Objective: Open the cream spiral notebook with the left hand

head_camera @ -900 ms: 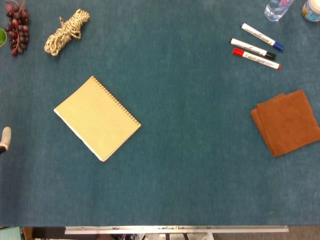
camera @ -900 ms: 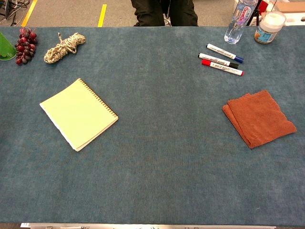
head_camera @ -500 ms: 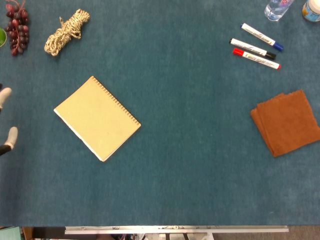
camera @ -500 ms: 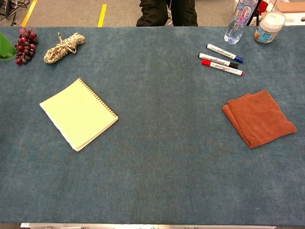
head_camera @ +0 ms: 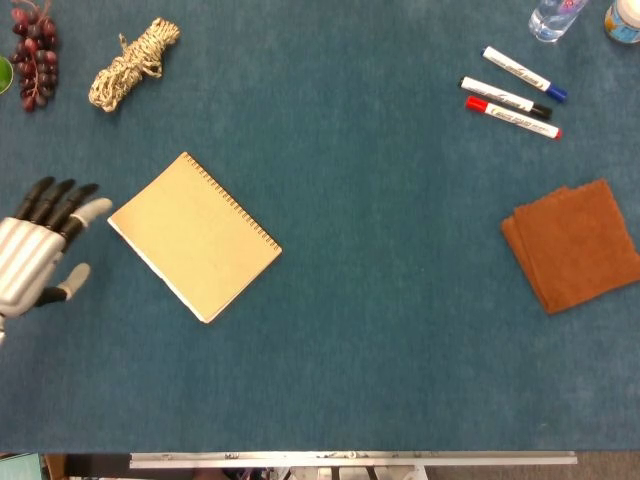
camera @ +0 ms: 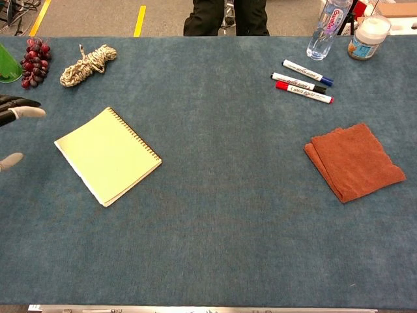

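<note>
The cream spiral notebook (head_camera: 195,237) (camera: 107,155) lies closed and rotated on the blue table, its wire binding along the upper right edge. My left hand (head_camera: 38,255) hovers just left of the notebook's left corner, fingers spread and thumb apart, holding nothing. In the chest view only the fingertips (camera: 25,112) of that hand show at the left border. A small gap separates the hand from the notebook. My right hand appears in neither view.
A coil of rope (head_camera: 132,63) and a bunch of grapes (head_camera: 34,54) lie at the back left. Three markers (head_camera: 512,93) sit at the back right near a bottle (camera: 327,26) and a jar (camera: 367,36). A folded rust cloth (head_camera: 572,243) lies at the right.
My left hand has come in from the left edge toward the notebook; earlier only a fingertip or two showed. The notebook has not moved.
</note>
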